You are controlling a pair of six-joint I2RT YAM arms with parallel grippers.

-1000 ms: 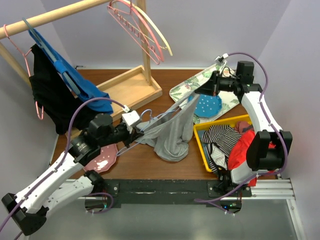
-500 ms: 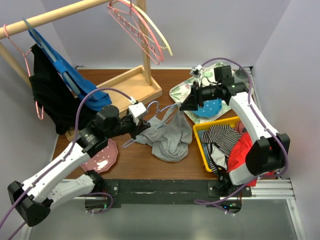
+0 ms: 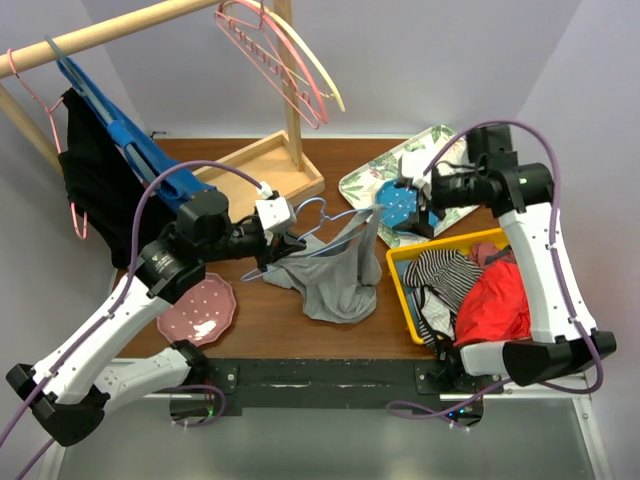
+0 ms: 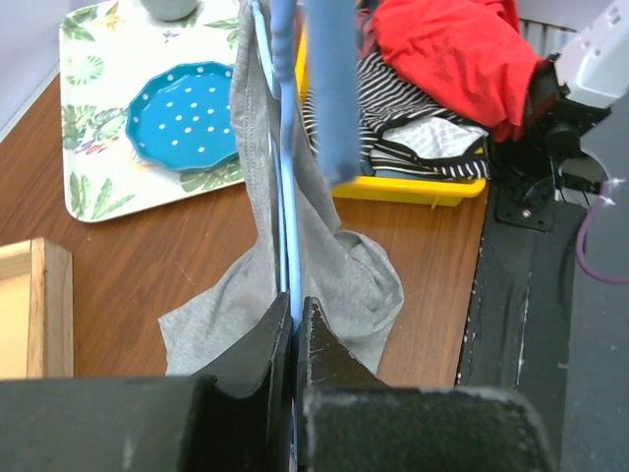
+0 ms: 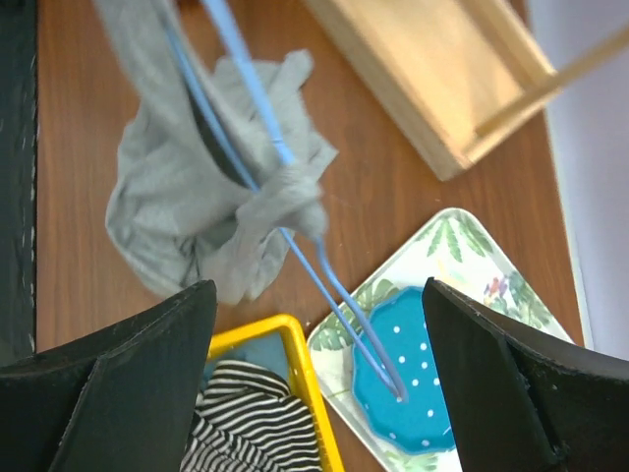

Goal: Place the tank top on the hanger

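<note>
1. From above, the left tool [image 3: 288, 243] is clenched on the thin blue hanger [image 3: 330, 222] and holds it over the worktop [image 3: 285, 330]. The grey top [image 3: 335, 280] hangs from the hanger's far end. Its bottom lies in a heap on the worktop. The right tool [image 3: 410, 200] is near that end, above the blue plate [image 3: 392, 203], and it has let go.
2. In the left wrist view, the left tool [image 4: 295, 317] pinches the hanger [image 4: 286, 197] tight. The top [image 4: 339, 280] runs along the wire and down to the wood.
3. In the right wrist view, the right tool [image 5: 316, 287] is spread wide with nothing in it. The top [image 5: 187, 197] is bunched around the hanger [image 5: 246, 69].
4. I think the job is partly done. The top is caught on the hanger, but it looks twisted. I cannot tell if both straps are on. It probably has to be spread out so that each strap sits on its own side.
</note>
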